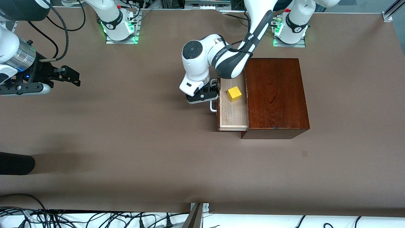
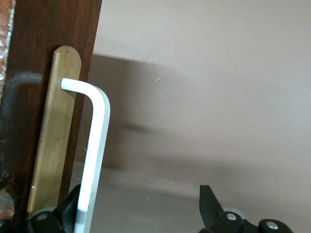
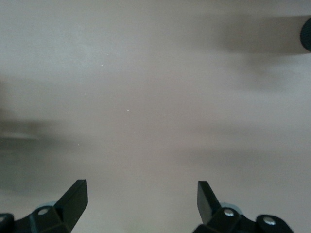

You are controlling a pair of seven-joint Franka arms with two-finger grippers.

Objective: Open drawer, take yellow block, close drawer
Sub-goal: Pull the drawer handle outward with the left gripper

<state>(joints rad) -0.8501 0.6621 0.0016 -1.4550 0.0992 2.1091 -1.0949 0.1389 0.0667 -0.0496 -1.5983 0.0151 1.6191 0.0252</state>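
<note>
The drawer [image 1: 232, 115] of the dark reddish-brown wooden box [image 1: 275, 95] stands pulled partly out, its pale inside showing. The yellow block [image 1: 234, 93] sits in the drawer on its floor. My left gripper [image 1: 209, 93] is at the drawer's front by the white bar handle [image 1: 213, 107]. In the left wrist view the handle [image 2: 95, 145] runs between the wide-open jaws of my left gripper [image 2: 141, 211], close beside one finger [image 2: 65, 213]. My right gripper [image 1: 73, 77] waits open and empty above the bare table at the right arm's end; it also shows in the right wrist view [image 3: 142, 199].
A dark rounded object [image 1: 15, 163] juts in at the right arm's end of the table, nearer the front camera. Cables [image 1: 95, 218] run along the table's near edge. Brown table surface [image 1: 142, 142] spreads in front of the drawer.
</note>
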